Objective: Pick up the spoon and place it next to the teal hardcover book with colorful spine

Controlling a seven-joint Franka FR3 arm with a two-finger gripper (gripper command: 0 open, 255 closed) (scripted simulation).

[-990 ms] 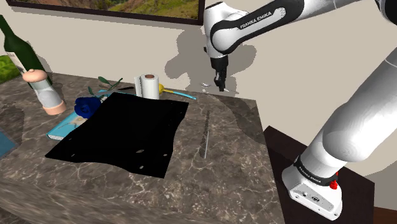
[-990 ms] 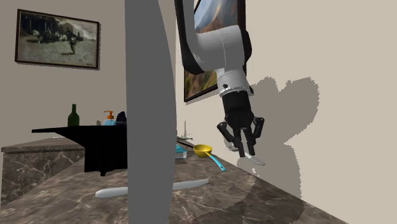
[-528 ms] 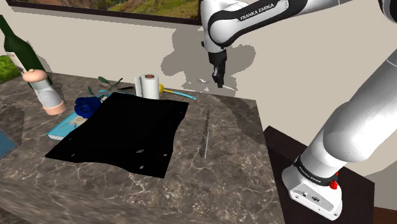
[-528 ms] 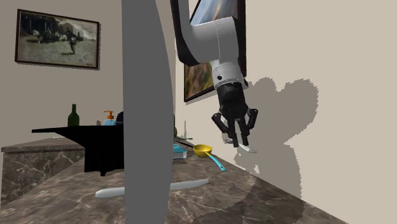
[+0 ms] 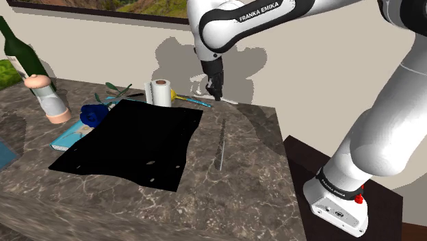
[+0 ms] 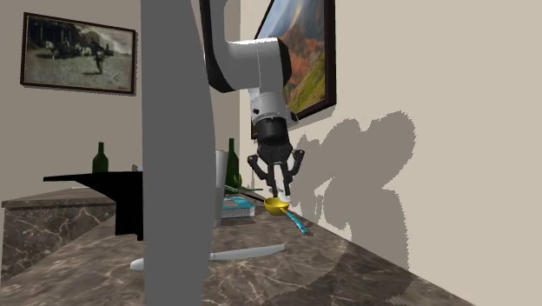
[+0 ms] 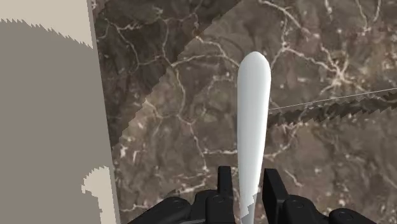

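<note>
Spoon (image 7: 253, 127): one, plain white, clamped partway along its length between the two black fingers of the gripper (image 5: 215, 94), rounded end jutting out past the fingertips. Held in the air over the back edge of the marble worktop (image 5: 256, 161), close to the wall, clear of the stone. Near it along that back edge, one upright paper roll (image 5: 159, 92) and one yellow scoop (image 5: 179, 96) with a teal handle. One teal book (image 5: 67, 139) flat toward the shoulder view's left edge of the worktop, well apart from the gripper, beside one black rectangular area (image 5: 130, 144), with one blue rose (image 5: 91, 113) on its far end. Toward the back left corner, one green bottle (image 5: 18, 49) and one pale, pink-topped container (image 5: 51, 103). One long thin pale utensil (image 5: 222, 147) flat on the stone between the black area and the worktop's right edge.
</note>
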